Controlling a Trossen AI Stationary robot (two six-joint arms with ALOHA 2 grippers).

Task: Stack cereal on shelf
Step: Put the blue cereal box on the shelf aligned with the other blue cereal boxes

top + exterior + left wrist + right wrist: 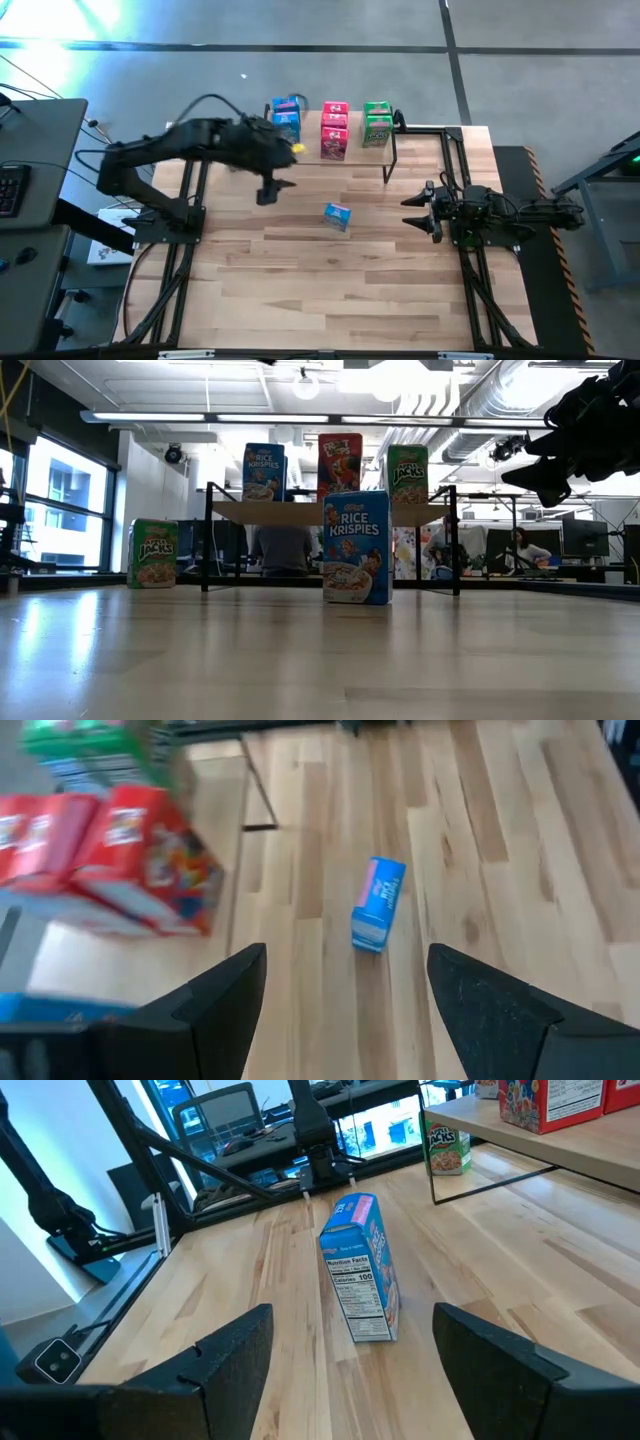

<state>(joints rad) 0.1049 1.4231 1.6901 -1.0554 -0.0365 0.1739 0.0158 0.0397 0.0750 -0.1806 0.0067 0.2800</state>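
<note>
In the low view the nearest thing is a small blue rectangular cardboard cereal box (356,547) with a printed front, standing upright alone on the light wooden plank counter (320,650), at the frame's centre. In the high view this same blue box (337,215) sits just right of centre, well apart from everything else, its long face running roughly left to right in the frame.

The right pincer (418,208) lies at centre right in the high view, level with the box and pointing straight at it; its two dark fingers stand wide apart and hold nothing. In the right wrist view the box (362,1267) stands between the finger lines, narrow side panel turned toward the camera, so a straight reach looks enough.

The left pincer (272,190) hangs left of centre in the high view, above and upper left of the box, its fingers also spread and empty. By my reading both are near, the right pincer closer, the left one raised and off-line.

Farthest, at top centre of the high view, the low light-wood shelf on thin black metal legs (391,148) carries blue, pink-red and green boxes in a row. One more green box (152,553) stands on the counter at far left in the low view
</note>
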